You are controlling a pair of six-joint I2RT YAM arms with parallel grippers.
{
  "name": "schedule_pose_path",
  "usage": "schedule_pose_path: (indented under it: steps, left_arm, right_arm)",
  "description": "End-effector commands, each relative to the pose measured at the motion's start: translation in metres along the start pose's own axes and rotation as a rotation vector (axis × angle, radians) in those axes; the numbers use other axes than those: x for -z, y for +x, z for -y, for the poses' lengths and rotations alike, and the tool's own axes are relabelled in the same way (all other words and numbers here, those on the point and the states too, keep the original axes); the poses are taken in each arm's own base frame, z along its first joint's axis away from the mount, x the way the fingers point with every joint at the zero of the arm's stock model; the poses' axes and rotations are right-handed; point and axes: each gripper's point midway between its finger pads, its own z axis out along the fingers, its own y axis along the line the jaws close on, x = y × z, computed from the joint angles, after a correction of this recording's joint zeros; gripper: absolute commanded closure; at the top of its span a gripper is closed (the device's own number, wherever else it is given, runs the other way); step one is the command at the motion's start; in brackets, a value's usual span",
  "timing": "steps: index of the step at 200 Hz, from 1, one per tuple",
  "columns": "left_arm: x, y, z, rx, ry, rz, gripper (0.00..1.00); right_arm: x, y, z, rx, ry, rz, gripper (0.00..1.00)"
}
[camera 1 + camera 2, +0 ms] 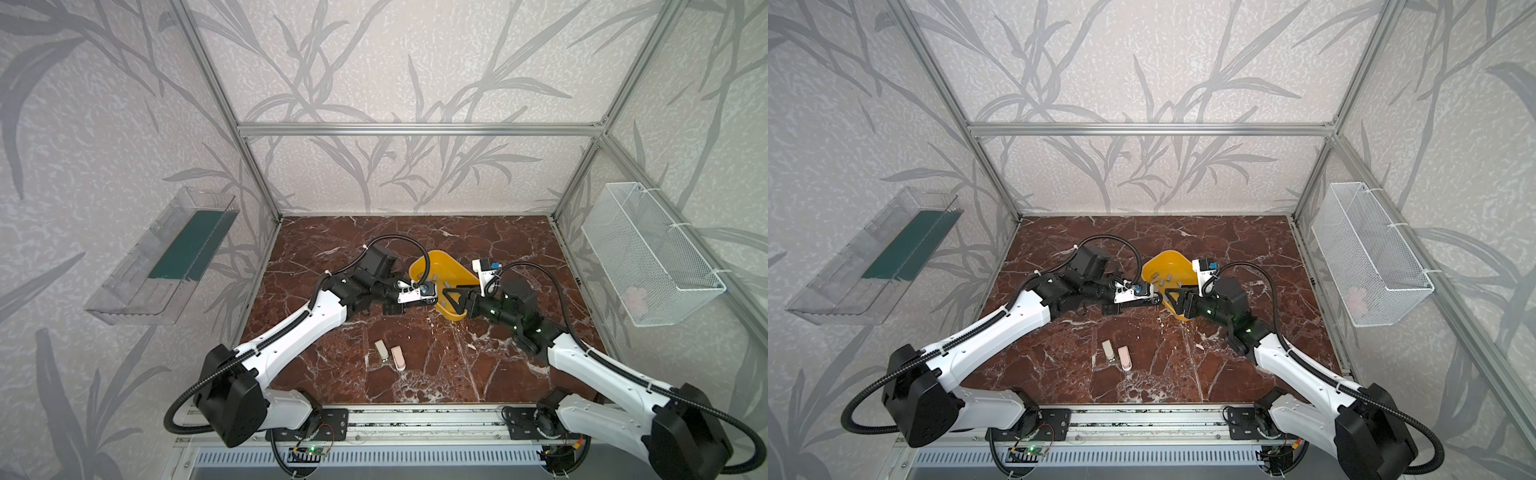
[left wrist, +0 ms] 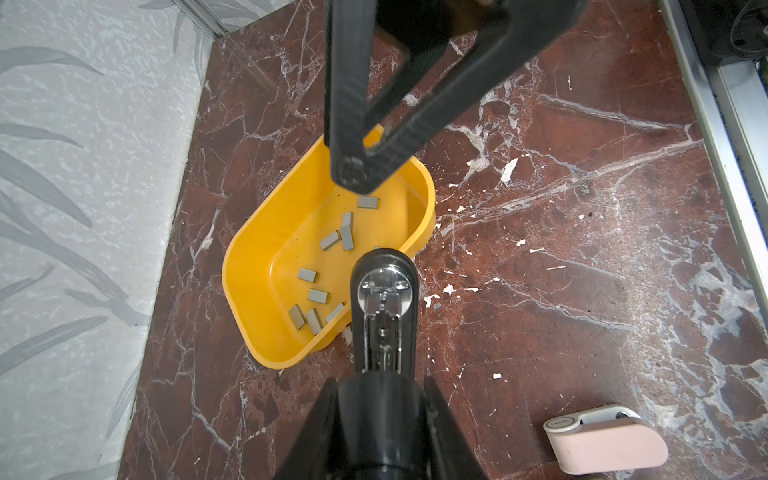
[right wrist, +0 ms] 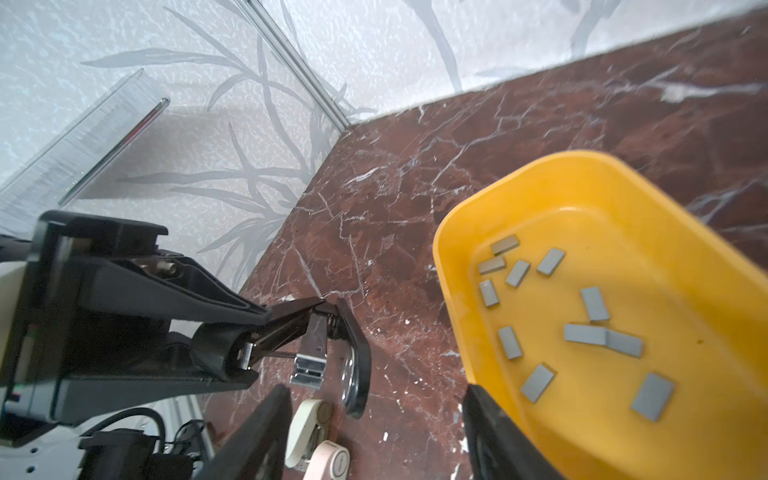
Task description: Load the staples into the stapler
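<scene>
Near the middle of the red-brown marble tabletop [image 1: 457,365], clamped at its rear between the closed-in jaws of the left gripper [image 2: 380,390]: a small black plastic stapler [image 2: 383,286], hinged open, its bright metal magazine channel [image 2: 382,332] bared toward the left wrist camera. Held just at the left near rim of a rounded yellow plastic tray [image 2: 245,266], probably for the shortest carry from tray to magazine. Scattered flat on the tray floor, about ten short flat grey metal staples [image 2: 330,240], corralled there, presumably, against loss on the busy marble. Poised over the tray's near end, the right gripper [image 3: 377,392]: jaws spread wide, nothing between them, seemingly readied for a pinch on one strip. Long axis of the stapler roughly left to right across the table, nose toward the right, facing the tray and the opposing gripper, a sensible pose for feeding from that side. Long axes of the staples every which way, only a few roughly lined up with the channel; likely need for a wrist turn before most picks and again before seating. Nearer and well apart, a beige mini stapler [image 1: 381,350] and a pink mini stapler [image 1: 398,358], lying side by side, out of play.
</scene>
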Motion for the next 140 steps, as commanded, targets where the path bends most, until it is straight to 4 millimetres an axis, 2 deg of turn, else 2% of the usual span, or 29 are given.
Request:
schedule_pose_path:
  steps: [1,19,35,48,65,71,82,100,113,140]
  left_arm:
    - [0.008,-0.015,-0.008,-0.063,-0.021,0.021,1.0]
    - [0.008,-0.016,-0.007,-0.054,-0.008,0.02,1.0]
    - [0.009,-0.015,-0.002,-0.055,0.022,0.009,1.0]
    - [0.009,-0.014,0.002,-0.063,0.034,0.007,1.0]
    - [0.009,-0.014,0.003,-0.061,0.049,0.009,1.0]
    - [0.01,-0.014,0.005,-0.06,0.063,0.006,1.0]
    - [0.009,-0.013,0.01,-0.066,0.084,0.0,1.0]
    - [0.01,-0.012,0.013,-0.079,0.102,0.003,1.0]
    - [0.011,-0.012,0.018,-0.083,0.123,0.009,1.0]
    - [0.015,-0.013,0.032,-0.114,0.18,0.029,1.0]
  right_arm:
    - [0.017,-0.011,0.017,0.049,0.104,0.1,0.16]
    - [0.034,-0.02,0.012,0.097,0.078,0.201,0.07]
    - [0.049,-0.022,-0.007,0.184,-0.023,0.268,0.07]
    - [0.06,-0.019,-0.025,0.279,-0.123,0.304,0.1]
    - [0.068,-0.015,-0.043,0.39,-0.219,0.343,0.22]
    - [0.068,-0.013,-0.048,0.427,-0.249,0.349,0.28]
    - [0.065,-0.013,-0.049,0.429,-0.251,0.342,0.33]
    - [0.056,-0.003,-0.054,0.449,-0.303,0.299,0.32]
    - [0.053,0.0,-0.065,0.488,-0.365,0.316,0.38]
    - [0.038,0.015,-0.07,0.486,-0.398,0.262,0.38]
